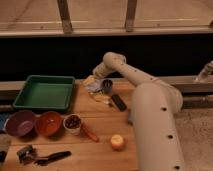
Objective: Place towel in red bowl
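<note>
The red bowl [48, 123] sits at the left of the wooden table, between a purple bowl [20, 123] and a small white cup [73, 123]. A pale crumpled towel [95, 88] lies at the back middle of the table, next to a grey can [106, 86]. My gripper [92, 81] is at the end of the white arm [145, 100], low over the back edge of the towel. I cannot tell whether it touches the towel. It is far to the upper right of the red bowl.
A green tray [45, 93] stands at the back left. A black oblong object [118, 102] lies right of the towel. A red-handled tool [89, 133], an orange fruit [117, 142] and black tools [42, 157] lie nearer the front.
</note>
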Motion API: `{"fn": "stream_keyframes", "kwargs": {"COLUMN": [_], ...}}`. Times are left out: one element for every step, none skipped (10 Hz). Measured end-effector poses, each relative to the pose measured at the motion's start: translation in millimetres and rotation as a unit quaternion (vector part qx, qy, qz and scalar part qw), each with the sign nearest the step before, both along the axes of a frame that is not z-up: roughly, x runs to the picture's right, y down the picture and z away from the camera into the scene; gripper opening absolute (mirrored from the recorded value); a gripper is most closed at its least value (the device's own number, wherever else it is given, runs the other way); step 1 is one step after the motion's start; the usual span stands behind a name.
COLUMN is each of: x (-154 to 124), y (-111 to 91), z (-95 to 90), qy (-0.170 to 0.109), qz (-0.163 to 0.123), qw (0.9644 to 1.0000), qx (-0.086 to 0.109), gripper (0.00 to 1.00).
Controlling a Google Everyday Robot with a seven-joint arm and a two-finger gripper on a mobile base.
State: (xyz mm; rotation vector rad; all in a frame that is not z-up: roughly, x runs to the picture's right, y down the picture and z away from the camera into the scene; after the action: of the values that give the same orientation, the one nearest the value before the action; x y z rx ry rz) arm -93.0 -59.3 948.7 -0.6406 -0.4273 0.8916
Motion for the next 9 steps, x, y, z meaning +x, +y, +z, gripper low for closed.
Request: {"fn": "stream_keyframes", "kwargs": {"x": [-0.9,-0.5,-1.9,-3.1,1.2,7.2,10.7,12.3,10.7], "y": [0.5,0.0,5.0,12.4,19.7,25.1,27.4,31.9,38.2], "z": [0.3,4.2,12.4,25.2,38.1,47.6,52.0,56.4,61.6], "qy": [0.001,0.008,0.015,0.022,0.03,0.038,0.043,0.05,0.054], "qz": [-0.002,-0.009,-0.016,-0.022,-0.023,-0.024,-0.027,-0.034,-0.038], "qw": [1.0,0.9999,0.9997,0.9993,0.999,0.9985,0.9981,0.9974,0.9968], "qx": [-0.001,-0.004,-0.011,-0.019,-0.024,-0.03,-0.034,-0.04,-0.045], "gripper": [0.8,0.8,0.8,0.8,0.8,0.8,0.8,0.8,0.8]}}
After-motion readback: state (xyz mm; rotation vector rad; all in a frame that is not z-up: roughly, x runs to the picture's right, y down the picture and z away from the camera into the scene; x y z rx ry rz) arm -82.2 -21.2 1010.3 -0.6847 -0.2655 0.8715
